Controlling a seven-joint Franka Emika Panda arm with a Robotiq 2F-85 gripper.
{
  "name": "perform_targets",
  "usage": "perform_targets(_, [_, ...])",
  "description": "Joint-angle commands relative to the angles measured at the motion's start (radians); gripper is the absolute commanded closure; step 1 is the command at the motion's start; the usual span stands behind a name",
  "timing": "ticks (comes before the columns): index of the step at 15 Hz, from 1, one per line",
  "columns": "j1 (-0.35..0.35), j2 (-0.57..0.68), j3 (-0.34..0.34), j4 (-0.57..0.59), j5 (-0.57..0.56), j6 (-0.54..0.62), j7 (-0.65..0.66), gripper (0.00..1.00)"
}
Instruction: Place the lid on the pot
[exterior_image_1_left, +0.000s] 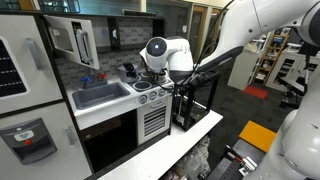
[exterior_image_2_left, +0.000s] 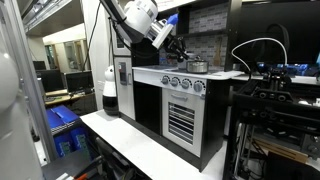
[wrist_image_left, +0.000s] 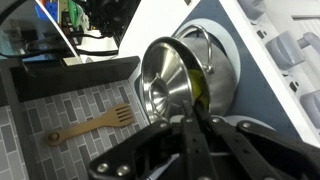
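end effector (wrist_image_left: 190, 130) seemingly gripping tilted lid (wrist_image_left: 165, 82), beside pot (wrist_image_left: 226, 58)

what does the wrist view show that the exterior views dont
Only the wrist view: the lid tilted in the gripper, right by the pot with its yellow inside, and a wooden fork on grey tiles. Only the exterior views: the sink and the oven front. Both: the gripper over the stove top.

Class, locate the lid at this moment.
In the wrist view the lid is tilted in the gripper, just in front of the pot, right of the wooden fork.
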Motion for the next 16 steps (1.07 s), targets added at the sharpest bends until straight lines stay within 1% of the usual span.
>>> perform_targets(1, [0.001,0.013,-0.003,0.016,-0.030,0.008,0.012,0.98])
perform_targets(11, [-0.003,-0.010,-0.008,-0.010,-0.050,-0.008,0.000,0.98])
perform_targets(16, [-0.002,-0.019,-0.008,-0.025,-0.041,-0.008,-0.004,0.98])
